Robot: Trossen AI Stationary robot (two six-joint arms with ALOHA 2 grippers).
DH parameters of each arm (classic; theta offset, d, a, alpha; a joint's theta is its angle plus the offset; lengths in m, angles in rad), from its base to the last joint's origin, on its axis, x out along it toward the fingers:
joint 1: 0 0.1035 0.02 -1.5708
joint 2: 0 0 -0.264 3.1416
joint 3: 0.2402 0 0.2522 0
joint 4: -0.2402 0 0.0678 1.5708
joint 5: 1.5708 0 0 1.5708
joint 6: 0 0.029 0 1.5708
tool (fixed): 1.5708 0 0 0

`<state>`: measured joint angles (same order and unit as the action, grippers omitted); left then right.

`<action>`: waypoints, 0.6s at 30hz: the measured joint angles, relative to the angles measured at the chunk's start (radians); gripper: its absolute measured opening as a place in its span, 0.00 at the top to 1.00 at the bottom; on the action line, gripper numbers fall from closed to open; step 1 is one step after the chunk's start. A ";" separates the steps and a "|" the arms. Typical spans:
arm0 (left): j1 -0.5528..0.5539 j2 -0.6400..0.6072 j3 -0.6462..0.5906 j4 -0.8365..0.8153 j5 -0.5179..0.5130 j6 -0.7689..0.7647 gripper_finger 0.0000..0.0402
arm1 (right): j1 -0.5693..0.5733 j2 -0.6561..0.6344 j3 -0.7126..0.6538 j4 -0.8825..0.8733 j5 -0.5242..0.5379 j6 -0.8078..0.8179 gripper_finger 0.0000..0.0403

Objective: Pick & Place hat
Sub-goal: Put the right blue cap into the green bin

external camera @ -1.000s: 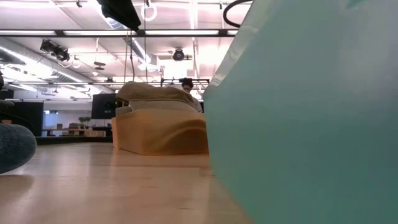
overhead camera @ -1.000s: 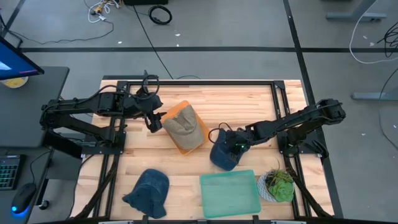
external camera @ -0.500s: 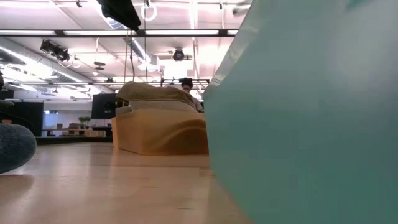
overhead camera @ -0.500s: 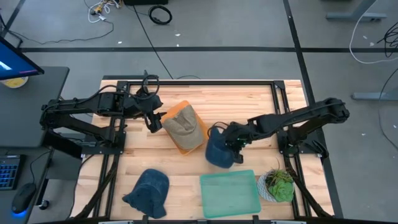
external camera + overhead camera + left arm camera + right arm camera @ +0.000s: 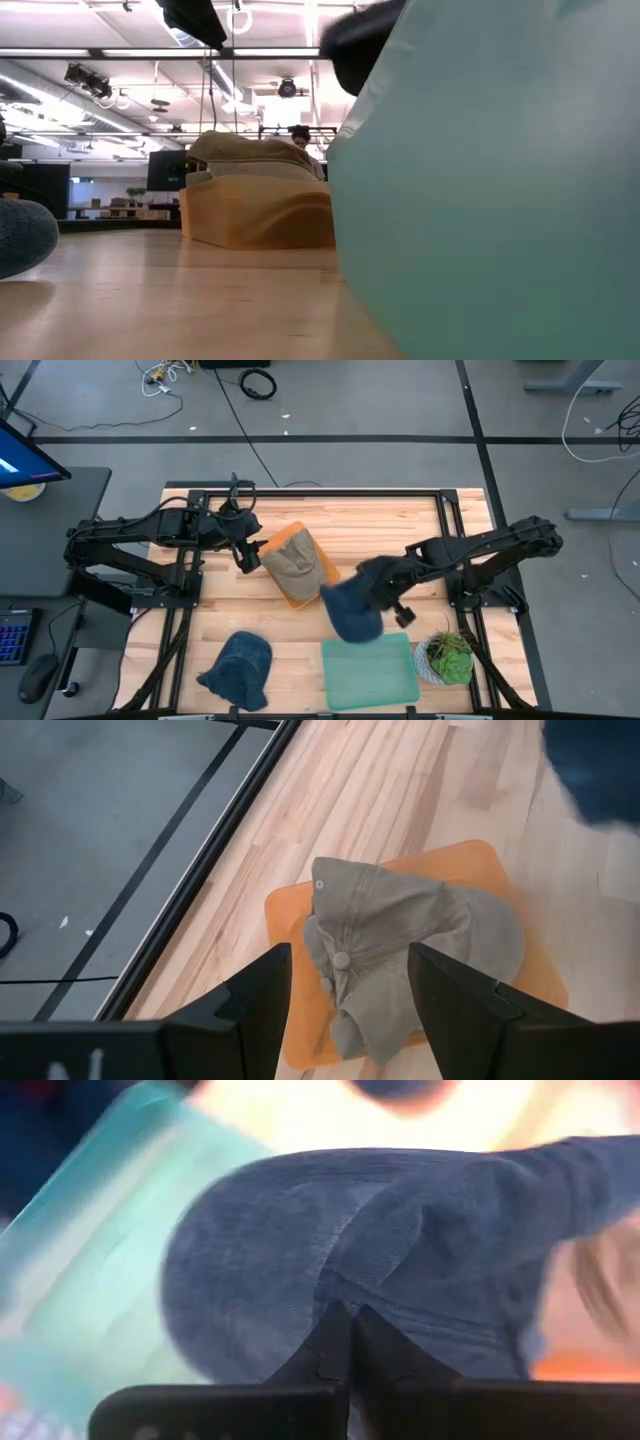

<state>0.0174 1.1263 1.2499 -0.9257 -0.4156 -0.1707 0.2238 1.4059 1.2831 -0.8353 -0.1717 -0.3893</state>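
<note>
A dark blue hat (image 5: pixel 350 615) hangs from my right gripper (image 5: pixel 374 586), which is shut on it, above the table between the orange tray and the green tray (image 5: pixel 370 672). In the right wrist view the blue hat (image 5: pixel 300 1250) fills the picture, with the green tray (image 5: pixel 80 1290) behind it. My left gripper (image 5: pixel 243 554) waits open at the left side of the orange tray (image 5: pixel 300 592), where a khaki cap (image 5: pixel 400 950) lies crown up. A second blue hat (image 5: pixel 240 665) lies on the table near its near left corner. My right gripper (image 5: pixel 345 1320) pinches a fold of the blue hat's cloth (image 5: pixel 345 1285) between its two shut fingers. The hat is lifted clear of the table and hangs slack below the fingers (image 5: pixel 325 1345). Which part of the hat the fold belongs to, I cannot tell.
A potted plant (image 5: pixel 446 658) stands at the near right, beside the green tray. The green tray's wall (image 5: pixel 500 200) fills the right of the low view, with the orange tray and cap (image 5: pixel 260 205) behind it. Bare wood lies between the two hats.
My right gripper has risen and moved a little toward the table's left, and has closed. The blue hat has come up off the table with it and now hangs clear; a dark blur of it has come into the top of the low view.
</note>
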 joint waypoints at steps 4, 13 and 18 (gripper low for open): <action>0.000 0.000 0.000 0.000 0.000 0.000 0.49 | 0.059 0.003 0.000 -0.005 -0.055 -0.261 1.00; 0.000 0.000 0.000 0.000 0.000 -0.001 0.49 | 0.208 0.024 0.000 0.023 -0.057 -0.604 1.00; 0.000 0.000 0.000 0.012 0.000 -0.001 0.49 | 0.267 0.077 0.000 0.043 -0.054 -0.657 1.00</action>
<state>0.0174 1.1259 1.2499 -0.9138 -0.4156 -0.1715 0.4909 1.4824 1.2831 -0.7920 -0.2253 -1.0460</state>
